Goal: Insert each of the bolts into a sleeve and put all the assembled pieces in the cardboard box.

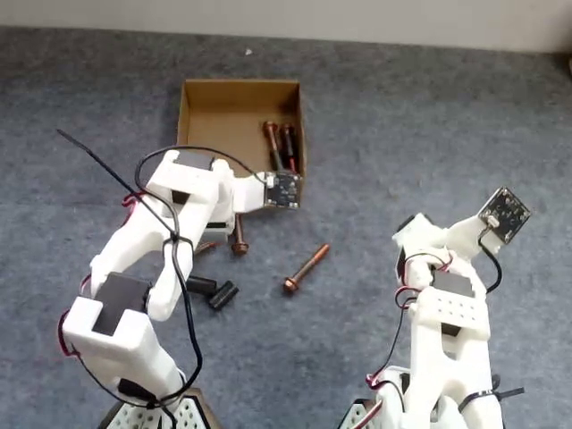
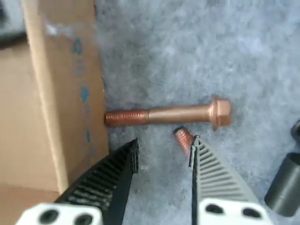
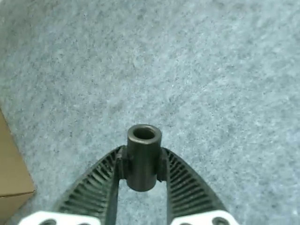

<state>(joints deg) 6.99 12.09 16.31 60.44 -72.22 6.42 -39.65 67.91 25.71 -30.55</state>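
Starting at the left of the high view, the left arm (image 1: 152,241) runs from the lower left corner up toward the middle and ends right by the lower right corner of the cardboard box (image 1: 239,84). Its wrist cam has the left gripper (image 2: 164,149) with jaws spread apart and nothing between them, over the carpet just beside the box's outer wall. A copper bolt (image 2: 168,114) lies crosswise beyond the fingertips, its threaded end right up against the cardboard and its hex head pointing away. The threaded tip of a second bolt (image 2: 182,138) pokes out next to one finger. Two black sleeves (image 2: 285,187) sit off to the side, near the bolts but apart from them.

The box sits upper centre-left, top open, with two pieces (image 1: 279,147) lying against its right wall. They look like bolts with something dark on them, but I can't tell for sure. Below the box, mid-frame, a loose bolt (image 1: 307,268) lies at a slant, well apart from everything else. The black sleeves (image 1: 216,292) lie lower left of it, tight beside the left arm.

On the right, the right arm (image 1: 447,304) comes up from the bottom edge with plenty of carpet around it. The right gripper (image 3: 141,161) is clamped on a dark sleeve (image 3: 143,140), bore facing the camera. The surface is grey short-pile carpet (image 1: 402,134), with a pale wall (image 1: 357,18) strip along the top
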